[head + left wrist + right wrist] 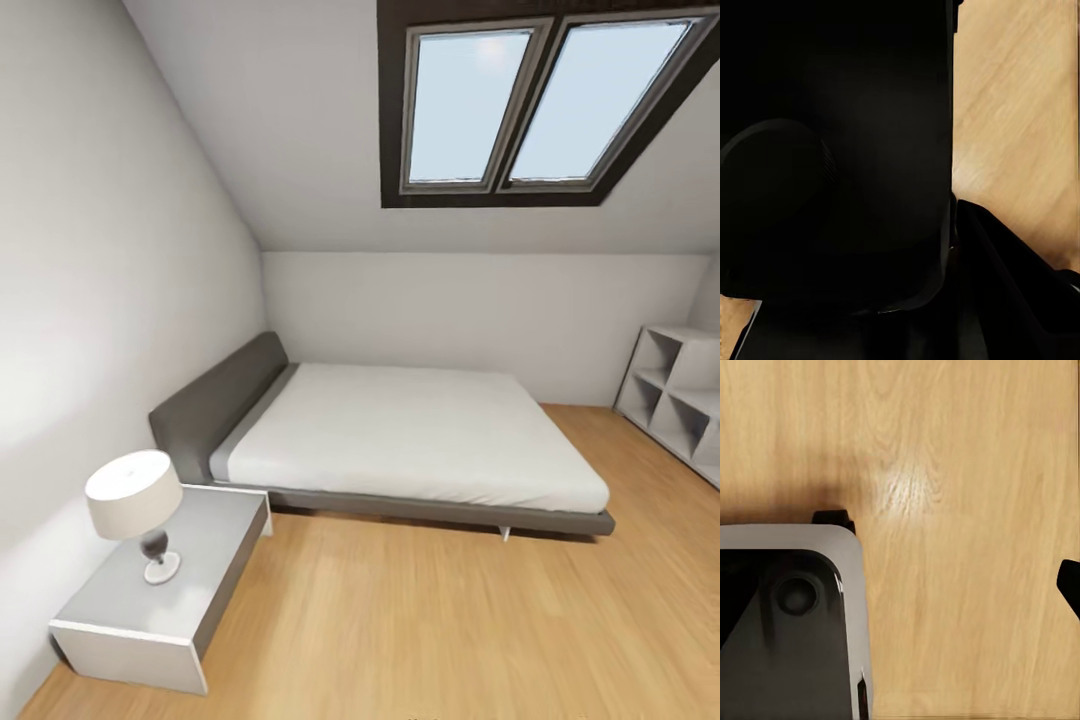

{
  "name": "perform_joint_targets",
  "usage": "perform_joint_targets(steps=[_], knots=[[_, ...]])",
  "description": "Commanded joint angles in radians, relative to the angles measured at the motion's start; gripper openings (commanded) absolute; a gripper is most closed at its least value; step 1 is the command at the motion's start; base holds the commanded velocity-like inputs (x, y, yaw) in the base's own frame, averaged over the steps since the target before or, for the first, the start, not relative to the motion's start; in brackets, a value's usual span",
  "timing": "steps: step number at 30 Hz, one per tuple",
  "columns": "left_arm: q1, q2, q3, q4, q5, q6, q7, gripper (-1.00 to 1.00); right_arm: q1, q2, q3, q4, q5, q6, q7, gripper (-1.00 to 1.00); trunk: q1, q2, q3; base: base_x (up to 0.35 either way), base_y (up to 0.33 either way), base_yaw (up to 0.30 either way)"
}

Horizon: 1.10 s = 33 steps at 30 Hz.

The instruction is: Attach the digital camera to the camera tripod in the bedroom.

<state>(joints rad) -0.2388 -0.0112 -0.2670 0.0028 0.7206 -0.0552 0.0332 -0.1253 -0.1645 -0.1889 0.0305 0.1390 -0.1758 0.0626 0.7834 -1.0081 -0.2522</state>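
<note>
**Robot faced the bed; grippers unreadable at the wrists**

The left wrist view was mostly dark: a large black shape [832, 150] with a rounded bulge sat close against the lens, too dark to identify, and whether the left pincer was apart, together or clamped on something could not be told. Beside that shape, a strip of light wood floor [1020, 112] ran past.

The right wrist view looked straight down on the same floor [960, 547]. A grey-edged, dark-topped part of the robot [787, 630] took 1 corner, and a small black tip [1069, 585] poked in at the opposite edge. That was not enough to say whether the right pincer's fingers stood apart or together.

From the head view, the bedroom opened out under a sloped ceiling. A grey bed [400, 440] with a white mattress stood with its headboard against the left wall. Just beside the headboard sat a pale nightstand [170, 590], touching the wall, with a lamp [140, 510] standing upright on it. A double skylight [545, 100] with 2 panes was set in the slope above the bed. At the right edge, a white cubby shelf [675, 400] stood on the floor against the wall, well apart from the bed. The camera and tripod could not be placed from these views.
</note>
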Motion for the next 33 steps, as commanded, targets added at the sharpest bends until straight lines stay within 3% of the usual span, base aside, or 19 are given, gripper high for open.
perform_joint_targets(steps=[1, 18, 33], knots=[[-0.001, 0.000, -0.009, 0.000, 0.006, -0.003, 0.002, -1.00, -0.002, -0.001, -0.009, 0.003, 0.010, -0.005, 0.002, 1.00, 0.000, -0.001, -0.001, 0.002, -0.001, -0.284], [0.000, 0.029, -0.010, -0.004, 0.008, -0.017, 0.012, -1.00, -0.001, 0.006, -0.009, 0.003, 0.010, 0.005, 0.003, 1.00, 0.000, -0.001, -0.001, 0.000, 0.000, -0.292], [-0.001, 0.028, -0.011, -0.012, 0.002, -0.020, 0.013, -1.00, -0.002, 0.007, -0.009, 0.003, 0.010, 0.004, 0.003, 1.00, 0.000, -0.001, -0.001, 0.000, 0.000, -0.296]])
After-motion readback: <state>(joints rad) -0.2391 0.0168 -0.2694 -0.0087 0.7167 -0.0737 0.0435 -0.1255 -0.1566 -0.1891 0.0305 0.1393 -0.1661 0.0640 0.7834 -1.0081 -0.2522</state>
